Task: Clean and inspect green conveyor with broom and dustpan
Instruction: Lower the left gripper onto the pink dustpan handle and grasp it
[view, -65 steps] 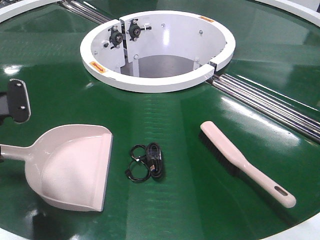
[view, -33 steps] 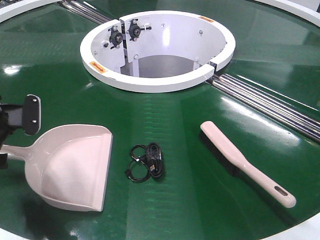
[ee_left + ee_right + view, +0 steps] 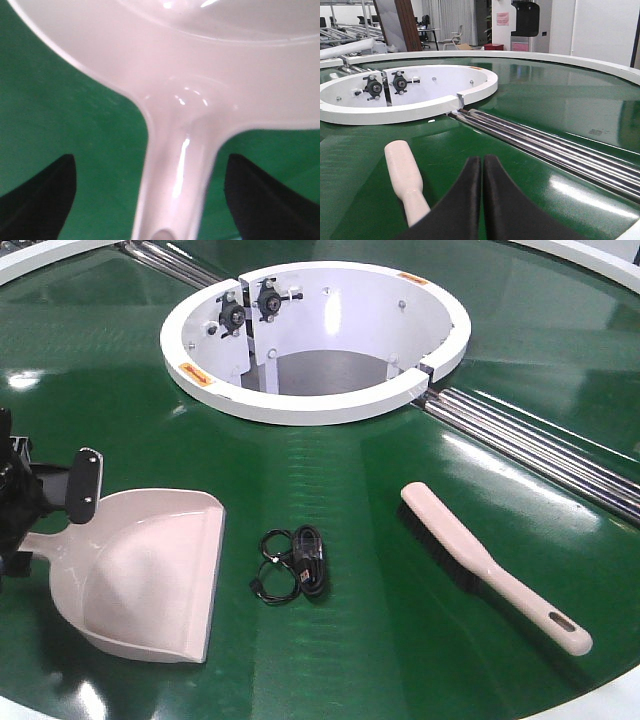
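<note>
**While the left gripper [image 3: 150, 165] straddles the dustpan [image 3: 150, 580] handle, the brush [image 3: 490, 565] lies free on the green belt [image 3: 350, 475]**

Where the belt curves around the white ring [image 3: 310, 408], we see the dustpan lying flat on it at the near left. Its open mouth faces right and its handle runs off toward the left edge of the front view. In the left wrist view, the left gripper's two black fingers [image 3: 45, 200] are spread wide, one on each side of the handle. Green belt shows between each finger and the plastic, so neither finger touches it. In the front view we see one black finger pad just beside the back rim of the scoop. The other finger is cut off at the frame edge.

To the right of the dustpan, a small coil of black cable [image 3: 295, 565] lies on the belt between the scoop and the brush. The brush lies well apart from the dustpan at the near right, set diagonally. Its bristle end points toward the ring and its slotted handle end points toward the near edge. Silver metal rollers [image 3: 540, 445] cross the belt behind it.

In the right wrist view, the right gripper [image 3: 482, 162] has its two fingers pressed together with nothing between them. The rounded end of the brush shows just to their left, lower in the frame. The fingers do not touch it.
</note>
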{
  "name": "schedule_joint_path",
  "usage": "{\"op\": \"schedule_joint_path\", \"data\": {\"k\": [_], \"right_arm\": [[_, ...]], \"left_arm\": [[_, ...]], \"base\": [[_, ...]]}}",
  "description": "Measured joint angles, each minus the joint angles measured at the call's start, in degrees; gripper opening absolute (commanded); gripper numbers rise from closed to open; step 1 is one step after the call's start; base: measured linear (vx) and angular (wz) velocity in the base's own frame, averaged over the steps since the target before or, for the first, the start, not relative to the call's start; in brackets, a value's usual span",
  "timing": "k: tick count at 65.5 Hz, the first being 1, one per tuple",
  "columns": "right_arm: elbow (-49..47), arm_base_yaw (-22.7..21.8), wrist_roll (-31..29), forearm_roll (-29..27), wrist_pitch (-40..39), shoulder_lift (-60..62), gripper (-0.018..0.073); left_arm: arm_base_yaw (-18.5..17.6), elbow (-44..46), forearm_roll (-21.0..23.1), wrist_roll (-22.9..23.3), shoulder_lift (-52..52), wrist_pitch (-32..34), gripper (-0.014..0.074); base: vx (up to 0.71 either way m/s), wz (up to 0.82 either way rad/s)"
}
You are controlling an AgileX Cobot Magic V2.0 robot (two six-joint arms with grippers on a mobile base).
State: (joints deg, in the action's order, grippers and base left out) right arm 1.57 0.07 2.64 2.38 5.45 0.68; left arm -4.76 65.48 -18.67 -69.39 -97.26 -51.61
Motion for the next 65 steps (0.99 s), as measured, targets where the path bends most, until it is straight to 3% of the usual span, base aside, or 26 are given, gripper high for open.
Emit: {"op": "schedule_joint_path", "data": {"k": [9, 17, 39, 65], "right_arm": [[0.0, 0.0, 0.0, 0.0, 0.0, 0.0, -0.0008], [0.0, 0.0, 0.0, 0.0, 0.0, 0.0, -0.0008], [0.0, 0.0, 0.0, 0.0, 0.0, 0.0, -0.0008], [0.0, 0.0, 0.0, 0.0, 0.0, 0.0, -0.0008]], "left_arm": [[0.0, 0.0, -0.6, 0.0, -1.8, 0.4, 0.0538], [0.0, 0.0, -0.7, 0.0, -3.2, 0.5, 0.0453], [0.0, 0.0, -3.1, -0.1, -3.5, -2.2, -0.0004], [-0.3, 2.8, -1.0, -0.1, -1.0, -4.4, -0.0008]], "base": [[0.0, 0.0], [0.0, 0.0], [0.0, 0.0], [0.0, 0.0]]}}
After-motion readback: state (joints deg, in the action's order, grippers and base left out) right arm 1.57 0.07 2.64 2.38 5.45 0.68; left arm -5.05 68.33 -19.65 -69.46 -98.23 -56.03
